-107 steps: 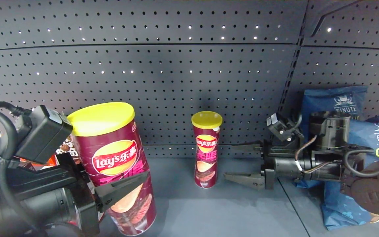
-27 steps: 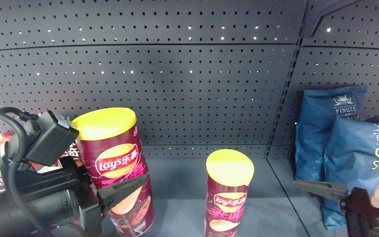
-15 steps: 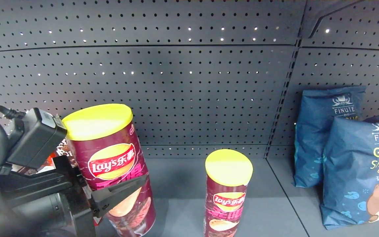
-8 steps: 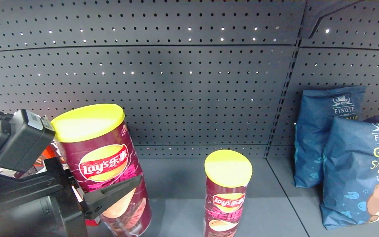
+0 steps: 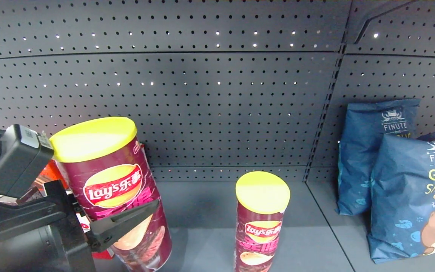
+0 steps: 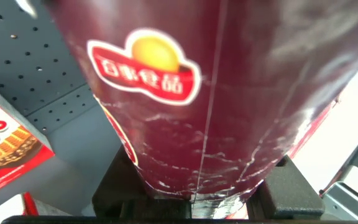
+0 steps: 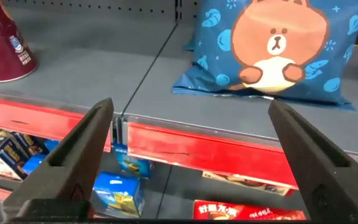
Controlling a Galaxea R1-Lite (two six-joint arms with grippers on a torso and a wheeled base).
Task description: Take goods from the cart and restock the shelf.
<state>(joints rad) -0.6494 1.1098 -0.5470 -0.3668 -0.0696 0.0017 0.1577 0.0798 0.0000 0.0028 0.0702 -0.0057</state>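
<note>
Your left claw [image 5: 138, 206] is pinching a maroon cardboard crisp tube with a yellow plastic lid [image 5: 115, 192] across its lower half. The tube leans slightly at the front left of the dark grey metal shelf [image 5: 210, 211]. I can't tell whether its base touches the shelf.

Expect the tube to be light, stiff and glossy. It will likely turn or slip in a loose pinch and dent under a hard one. Hold it mid-body, where you have it, and keep clear of the lid. The lid is on, so the contents are hidden.

A second, matching tube [image 5: 261, 223] stands upright well to its right, lid on too. Soft blue crisp bags [image 5: 410, 196] lean further right. Your right claw [image 7: 191, 112] hangs spread and empty before the shelf's red front edge.
</note>
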